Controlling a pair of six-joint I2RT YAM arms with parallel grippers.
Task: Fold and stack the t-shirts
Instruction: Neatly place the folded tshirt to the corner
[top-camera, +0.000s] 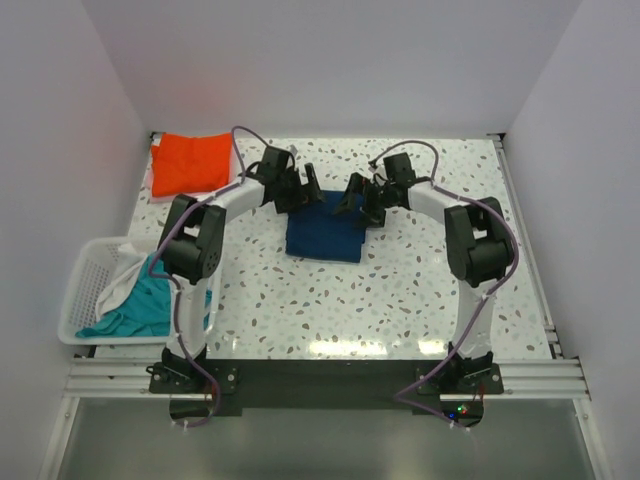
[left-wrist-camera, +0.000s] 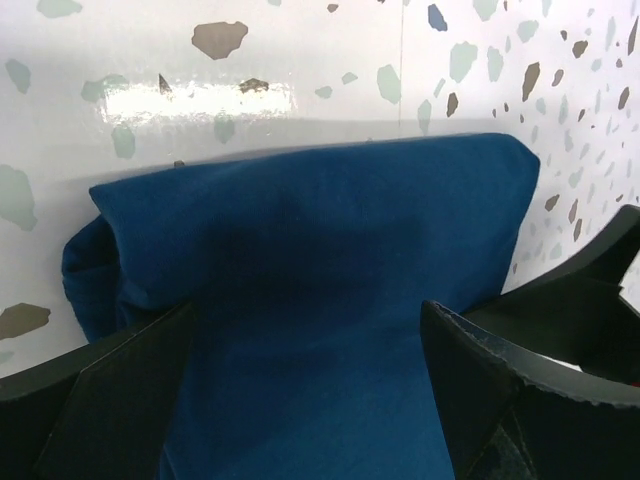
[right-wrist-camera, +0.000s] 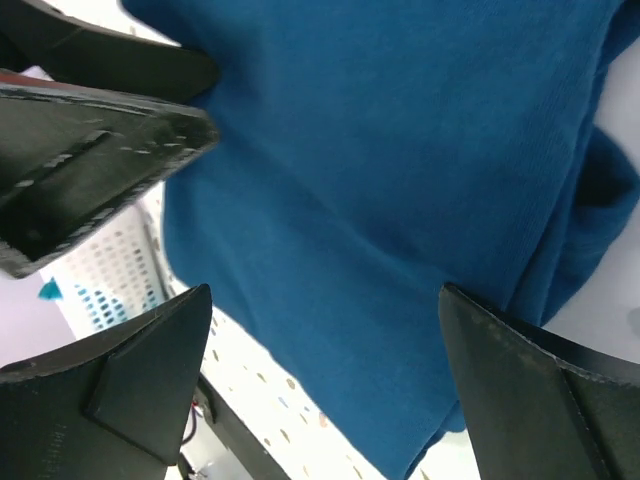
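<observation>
Navy t-shirt (top-camera: 322, 232) folded mid-table, tabletop (top-camera: 400, 290) showing round its edges — left gripper (top-camera: 308, 192) and right gripper (top-camera: 354, 200) spread wide above it.

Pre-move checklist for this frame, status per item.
1. Left gripper open: ok.
2. Right gripper open: ok.
3. Nothing gripped: ok, the blue t-shirt lies loose beneath both.
4. Blue t-shirt folded: ok, though one side edge bulges.
5. Orange-red t-shirt folded flat, top free for stacking: ok.
6. Teal t-shirt folded: not ok, crumpled in the basket.
</observation>
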